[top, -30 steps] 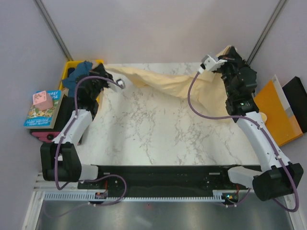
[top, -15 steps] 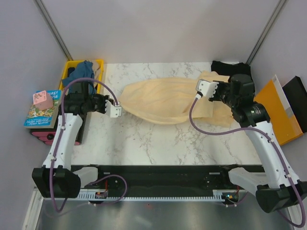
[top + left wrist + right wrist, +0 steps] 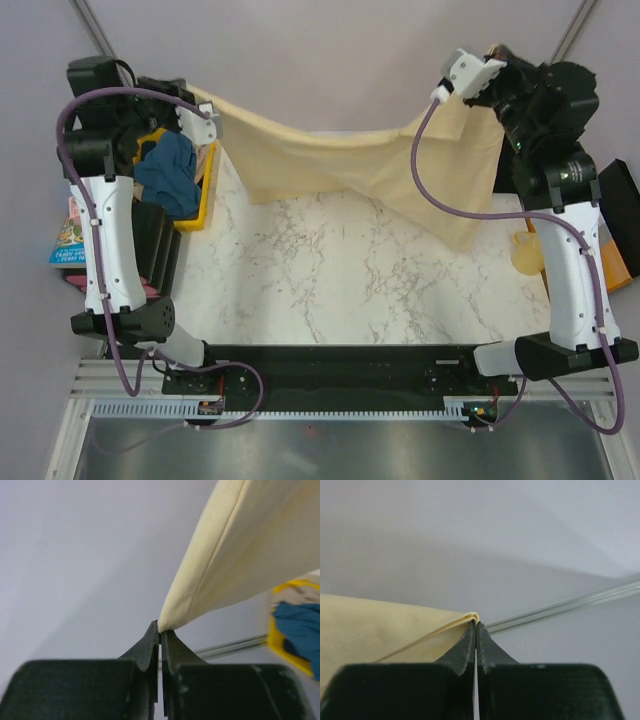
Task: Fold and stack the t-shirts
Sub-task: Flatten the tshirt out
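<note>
The pale cream-yellow t-shirt (image 3: 340, 160) hangs stretched in the air between both raised arms, sagging over the back of the marble table. My left gripper (image 3: 212, 115) is shut on its left corner (image 3: 172, 615), high at the back left. My right gripper (image 3: 490, 70) is shut on its right corner (image 3: 470, 616), high at the back right. The cloth (image 3: 240, 555) falls away to the right in the left wrist view, and to the left as cloth (image 3: 375, 625) in the right wrist view. A teal-blue t-shirt (image 3: 168, 175) lies bunched in the yellow crate (image 3: 203, 205).
The marble table (image 3: 350, 280) lies below the hanging cloth. Books (image 3: 62, 240) are stacked at the left edge beside the crate. An orange flat folder (image 3: 622, 265) and a dark panel (image 3: 625, 185) stand at the right. Grey walls close in behind.
Both arms have swung up and outward, lifting the cream-yellow shirt higher, spread wide in the air. Half a second ago it was already spread wide, only lower, between them.
</note>
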You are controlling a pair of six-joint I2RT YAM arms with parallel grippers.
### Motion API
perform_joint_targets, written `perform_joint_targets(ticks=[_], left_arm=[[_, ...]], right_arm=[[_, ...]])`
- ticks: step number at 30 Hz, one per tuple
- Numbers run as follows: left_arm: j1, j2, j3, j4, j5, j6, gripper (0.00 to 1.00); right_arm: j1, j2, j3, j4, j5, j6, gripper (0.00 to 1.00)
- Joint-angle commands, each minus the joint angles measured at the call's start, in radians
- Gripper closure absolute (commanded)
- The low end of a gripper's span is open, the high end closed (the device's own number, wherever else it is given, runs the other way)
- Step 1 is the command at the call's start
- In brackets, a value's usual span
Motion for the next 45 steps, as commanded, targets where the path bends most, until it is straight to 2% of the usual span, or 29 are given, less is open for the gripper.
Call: perform_joint_targets(ticks=[1, 5, 10, 15, 20, 21, 24, 27, 31, 32, 36, 40, 45], left_arm=[[0.017, 0.062, 0.261, 0.132, 0.062, -0.041, 0.98], [0.019, 0.026, 0.262, 0.211, 0.124, -0.04, 0.98], [0.016, -0.052, 0.176, 0.238, 0.182, -0.07, 0.98], [0.017, -0.033, 0.131, 0.31, 0.181, -0.081, 0.98], [0.016, 0.096, 0.133, 0.499, 0.169, -0.104, 0.98], [0.014, 0.121, 0.133, 0.613, 0.132, -0.112, 0.98], [0.012, 0.268, 0.195, 0.794, 0.06, -0.119, 0.98], [0.011, 0.441, 0.335, 0.828, 0.046, -0.032, 0.98], [0.011, 0.553, 0.381, 0.924, 0.07, 0.062, 0.98], [0.011, 0.567, 0.383, 0.942, 0.075, 0.074, 0.98], [0.002, 0.598, 0.366, 1.06, 0.076, 0.068, 0.98], [-0.012, 0.625, 0.374, 1.238, 0.064, 0.052, 0.98], [-0.047, 0.624, 0.422, 1.521, 0.044, 0.08, 0.98]], right_arm=[[-0.021, 0.032, 0.198, 0.159, 0.034, -0.075, 1.0], [-0.021, 0.015, 0.263, 0.179, 0.028, -0.192, 1.0], [-0.021, -0.021, 0.277, 0.175, -0.012, -0.199, 1.0], [-0.023, -0.002, 0.243, 0.216, -0.023, -0.215, 1.0], [-0.038, 0.135, 0.241, 0.44, 0.017, -0.248, 1.0], [-0.05, 0.165, 0.25, 0.484, 0.017, -0.245, 1.0], [-0.11, 0.29, 0.316, 0.59, -0.027, -0.21, 1.0], [-0.153, 0.453, 0.433, 0.675, -0.061, -0.23, 1.0], [-0.219, 0.701, 0.679, 0.724, -0.101, -0.257, 1.0], [-0.228, 0.725, 0.686, 0.769, -0.11, -0.271, 1.0], [-0.271, 0.746, 0.63, 0.889, -0.154, -0.285, 1.0], [-0.296, 0.774, 0.678, 1.023, -0.161, -0.287, 1.0], [-0.303, 0.658, 0.66, 1.15, -0.181, -0.259, 1.0]])
